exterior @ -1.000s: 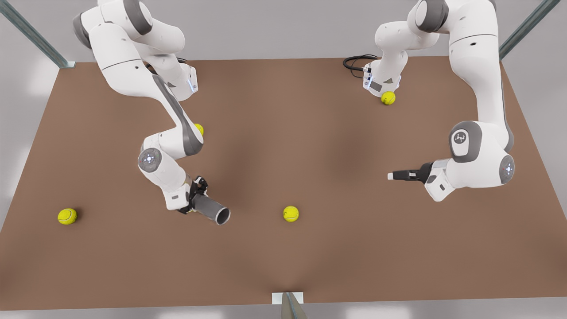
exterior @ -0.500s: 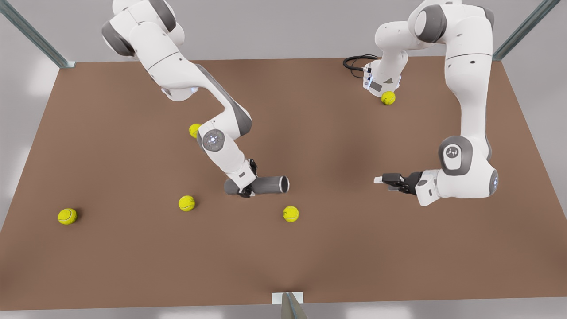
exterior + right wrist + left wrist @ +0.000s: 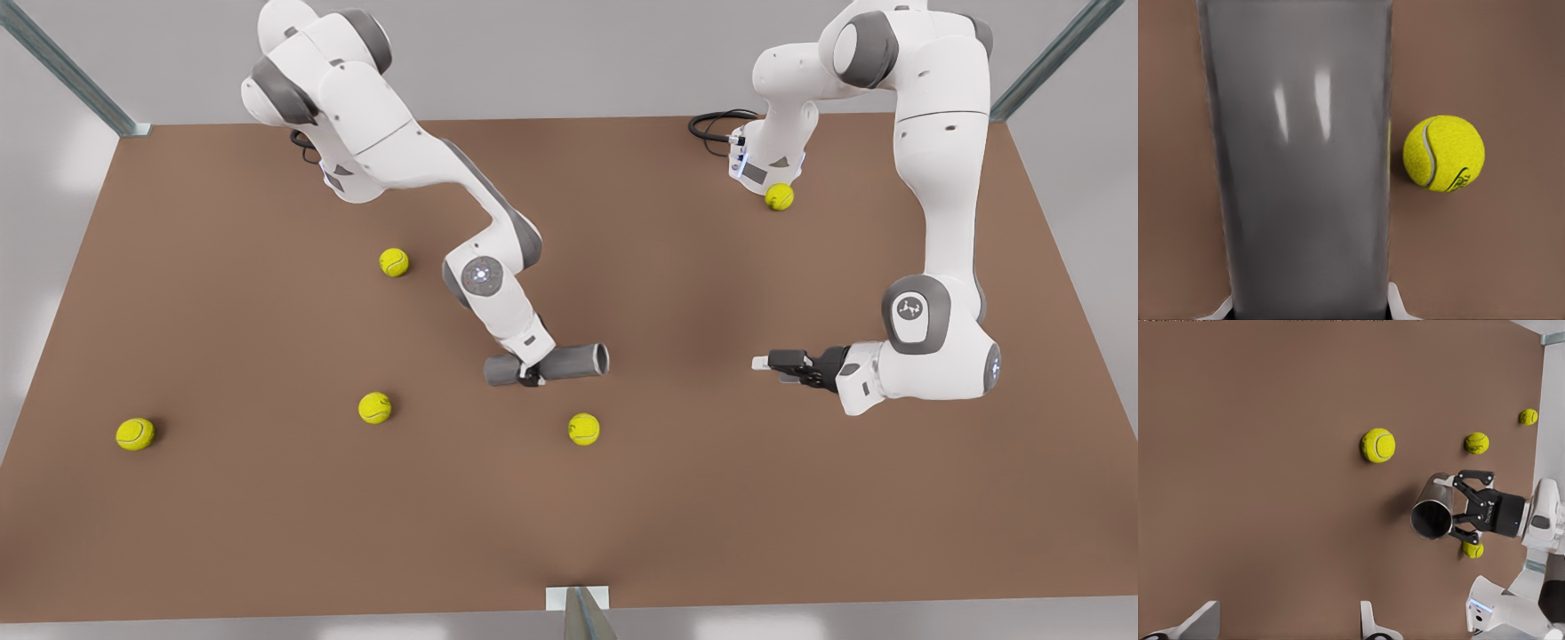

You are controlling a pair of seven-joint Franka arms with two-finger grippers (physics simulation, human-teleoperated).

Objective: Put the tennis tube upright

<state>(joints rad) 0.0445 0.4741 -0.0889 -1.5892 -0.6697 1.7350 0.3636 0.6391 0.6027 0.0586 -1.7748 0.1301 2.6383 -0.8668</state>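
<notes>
Over the brown tabletop (image 3: 222,533), near its centre, the tennis tube (image 3: 573,360) lies horizontal, clenched mid-body by the right end effector (image 3: 531,373). The step in hand looks like carrying. Next the wrist must rotate to bring the tube vertical, then set it down. The left end effector (image 3: 766,363) waits released at the tube's three o'clock. A ball (image 3: 583,428) sits at its five o'clock. Whether the tube clears the tabletop is hard to judge.
</notes>
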